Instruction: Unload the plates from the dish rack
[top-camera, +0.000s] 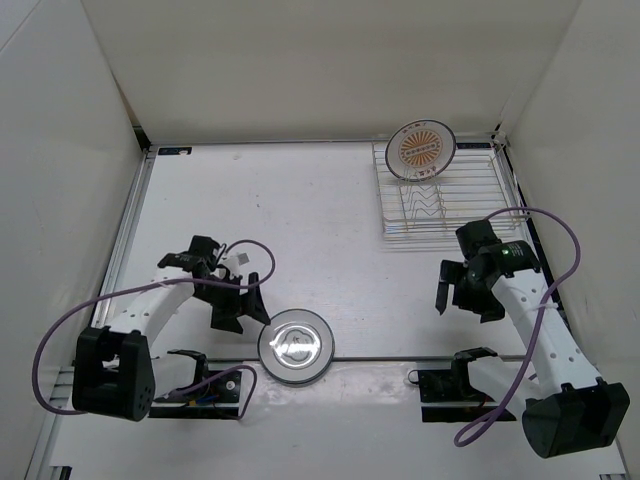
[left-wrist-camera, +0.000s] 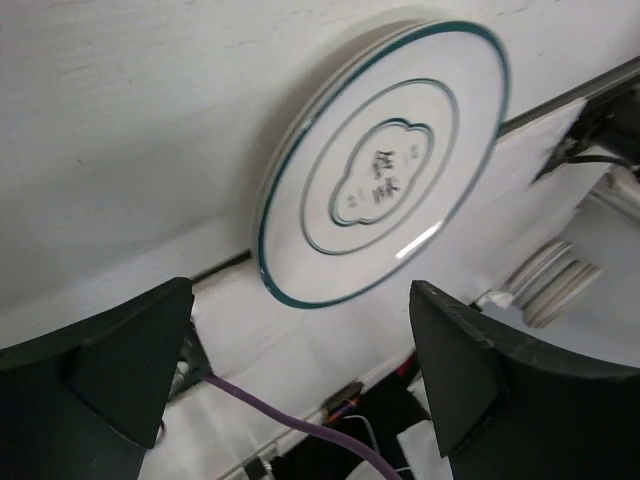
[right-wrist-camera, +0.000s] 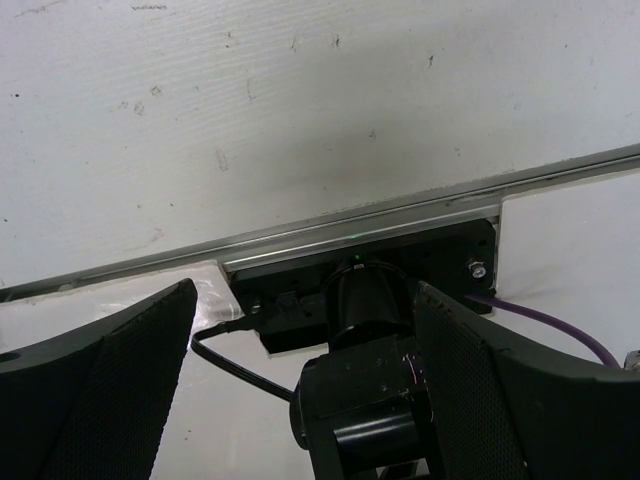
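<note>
Plates (top-camera: 295, 345) lay stacked just beyond the left gripper (top-camera: 240, 312), clear of its wide-open fingers (left-wrist-camera: 120, 350). Right gripper (top-camera: 465, 297) gaped open, empty.

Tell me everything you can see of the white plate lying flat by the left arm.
The plate is round, glossy white, ceramic by its look, with a dark teal rim line, an inner ring and a scalloped outline around centre marks. It lies flat, face up, across the metal rail at the near side. A second rim beneath suggests a stack. The left fingers stand clear.
</note>
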